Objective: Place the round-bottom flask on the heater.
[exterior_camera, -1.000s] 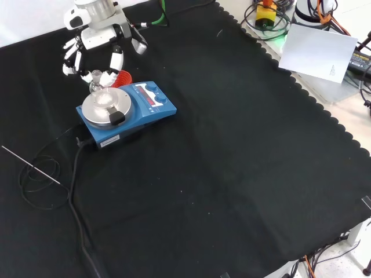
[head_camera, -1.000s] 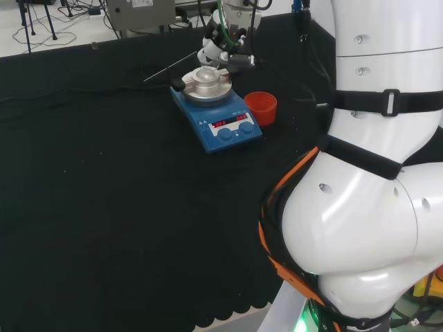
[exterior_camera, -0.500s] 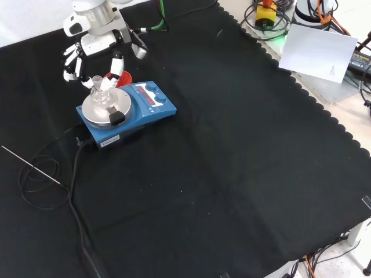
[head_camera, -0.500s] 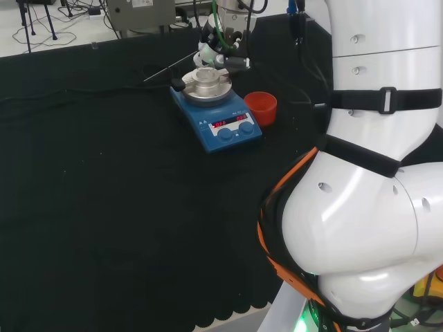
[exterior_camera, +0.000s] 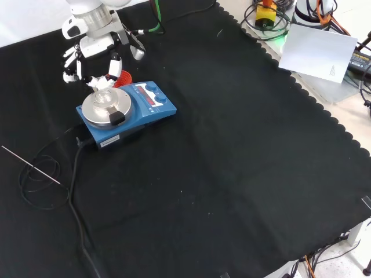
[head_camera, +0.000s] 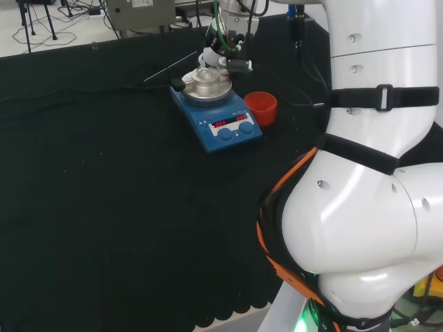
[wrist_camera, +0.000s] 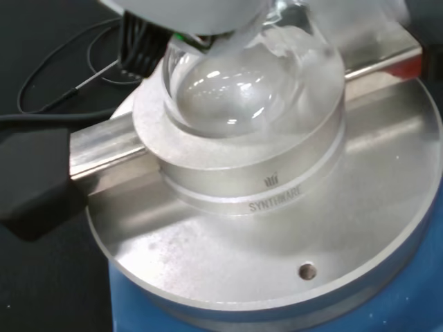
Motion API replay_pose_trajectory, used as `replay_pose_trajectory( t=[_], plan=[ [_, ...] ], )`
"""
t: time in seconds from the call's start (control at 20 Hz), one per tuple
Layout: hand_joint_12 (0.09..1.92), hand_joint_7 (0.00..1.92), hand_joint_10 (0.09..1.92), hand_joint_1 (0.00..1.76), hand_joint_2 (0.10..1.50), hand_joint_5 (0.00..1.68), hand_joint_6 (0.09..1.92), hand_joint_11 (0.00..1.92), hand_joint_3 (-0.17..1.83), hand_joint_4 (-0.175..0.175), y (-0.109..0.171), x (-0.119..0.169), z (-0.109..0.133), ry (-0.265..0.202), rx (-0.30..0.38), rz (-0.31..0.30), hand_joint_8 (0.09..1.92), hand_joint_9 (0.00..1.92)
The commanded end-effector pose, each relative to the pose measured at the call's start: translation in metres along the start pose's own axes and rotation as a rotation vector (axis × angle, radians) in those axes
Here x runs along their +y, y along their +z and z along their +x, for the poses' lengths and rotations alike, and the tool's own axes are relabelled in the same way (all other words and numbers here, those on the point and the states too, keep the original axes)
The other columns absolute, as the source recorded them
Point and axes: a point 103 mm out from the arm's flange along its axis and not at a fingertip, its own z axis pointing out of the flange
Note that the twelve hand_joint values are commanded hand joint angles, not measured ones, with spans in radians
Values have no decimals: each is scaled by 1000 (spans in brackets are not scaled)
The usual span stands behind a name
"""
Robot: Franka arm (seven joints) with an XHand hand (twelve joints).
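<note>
sat seated in the heater's [exterior_camera: 124, 109] metal block: round-bottom flask [wrist_camera: 242, 83], directly under the fingers [exterior_camera: 114, 62]. curled about its neck, touching or apart impossible to tell.

Engraved lettering marks the metal block [wrist_camera: 242, 173], mid-frame in the wrist view. Red digits glow on the heater [head_camera: 220, 133], upper centre in the head view.

From the front view I saw the heater [exterior_camera: 124, 110] standing on the desk [exterior_camera: 232, 162] toward its upper left, with the round-bottom flask [exterior_camera: 103, 96] seated in the raised block on the heater's plate (the wrist view showed its bulb sunk into that block). The robot hand [exterior_camera: 95, 49] hung just above and behind the flask. A ribbed stand [head_camera: 261, 107] sat right of the heater in the head view. A thin probe [exterior_camera: 29, 165] lay left of the heater.
</note>
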Motion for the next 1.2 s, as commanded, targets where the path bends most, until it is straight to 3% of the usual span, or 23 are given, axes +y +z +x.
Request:
replay_pose_trajectory(
  t=[0.05,0.45,0.65,0.8,0.9,0.95,1.05,1.2],
  plan=[
    [1355,367,690,1083,656,1109,1035,176,815,175,3,-1,4,6,-3,4,694,539],
    [1356,364,693,1079,669,1099,1042,175,799,175,-6,-5,-13,3,45,-11,696,537],
    [1374,316,720,1059,780,1064,1002,133,596,174,-13,-9,-15,-28,91,-14,710,490],
    [1385,287,750,1041,882,1037,979,103,405,175,-11,-11,-3,-39,80,-11,726,460],
    [1380,280,749,973,802,970,917,95,473,7,-13,-13,-1,-34,77,-16,720,454],
    [1380,277,749,953,755,948,903,92,541,-44,-14,-14,-2,-43,82,-17,719,452],
    [1381,272,750,936,708,923,889,88,614,-86,-17,-17,-2,-49,77,-21,718,448],
    [1382,267,750,927,689,910,883,83,643,-97,-27,-33,-10,-49,91,-44,717,442]
  ],
)
